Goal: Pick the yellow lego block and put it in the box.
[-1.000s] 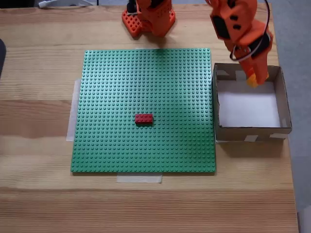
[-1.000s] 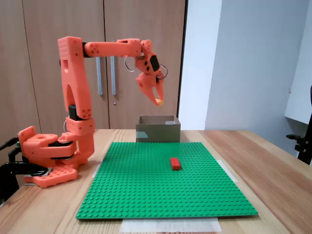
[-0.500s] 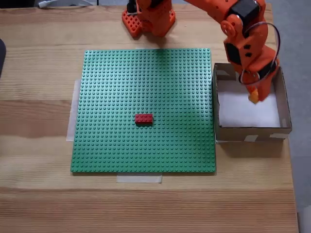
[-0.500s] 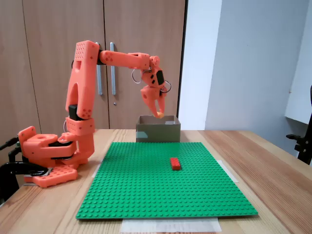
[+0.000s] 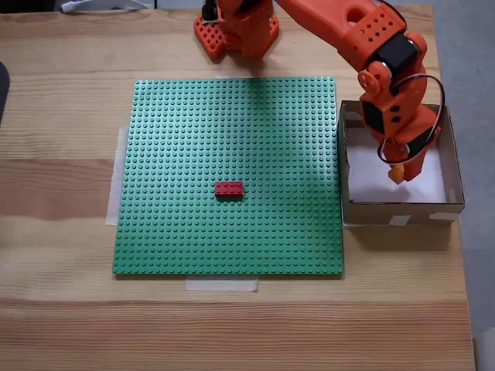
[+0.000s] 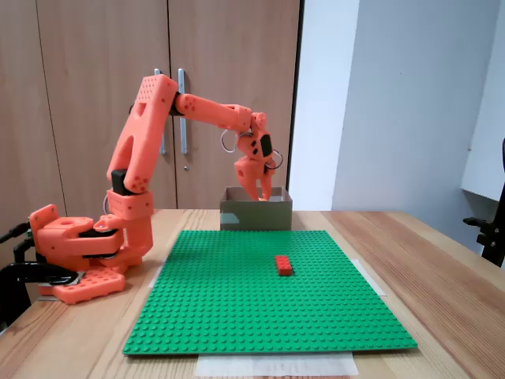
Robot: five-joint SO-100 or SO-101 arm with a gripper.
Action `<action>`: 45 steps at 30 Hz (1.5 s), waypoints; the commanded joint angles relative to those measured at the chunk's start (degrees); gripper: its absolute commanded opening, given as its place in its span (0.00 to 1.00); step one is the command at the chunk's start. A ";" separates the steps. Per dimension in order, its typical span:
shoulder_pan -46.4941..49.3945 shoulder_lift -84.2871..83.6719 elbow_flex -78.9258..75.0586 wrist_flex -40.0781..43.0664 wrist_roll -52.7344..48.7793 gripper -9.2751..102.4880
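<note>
Near edge, top-down fixed view: strip of pale tape (image 5: 221, 284) on the wood table (image 5: 62, 325), just below the green baseplate (image 5: 193, 116). Same plate in the side fixed view (image 6: 237, 316), fills foreground.

Mid-plate: red brick (image 5: 229, 188) sits alone on the studs, well apart from the box; side view has it right of centre (image 6: 283, 265). Not the target, leave it.

Right of plate, top-down: the box (image 5: 456, 178), cardboard walls, white floor, tape bits on corners; its left wall sits just beside the plate edge. In the side view it's at the far end of the plate (image 6: 237, 212).

Gripper (image 5: 397, 171) is over the box interior, pointing down, tips w/ the yellow lego block (image 5: 397, 175) pinched between them — small yellow-orange bit showing at the tip. So clamped on the block, as far as I can tell. Side view: gripper (image 6: 256, 192) dips to abt rim level of the box; block not readable there.

Far: arm base (image 5: 236, 27) at top of table; cupboard doors (image 6: 79, 47) behind in the side view.

Step in hand, my read: release. To do it well: keep tips inside the walls, clear of the right wall, drop low enough that the block doesn't bounce out, then part the jaws fully and lift straight up so the block isn't dragged. Can't tell if the block touches the floor yet.
</note>
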 commanded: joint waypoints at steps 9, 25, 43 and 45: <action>-1.23 -0.79 -2.46 -0.97 1.67 0.13; -1.32 -0.88 -2.90 -0.53 4.22 0.23; -1.14 -0.18 -3.87 1.49 3.96 0.23; -1.14 0.09 -4.31 2.11 3.69 0.22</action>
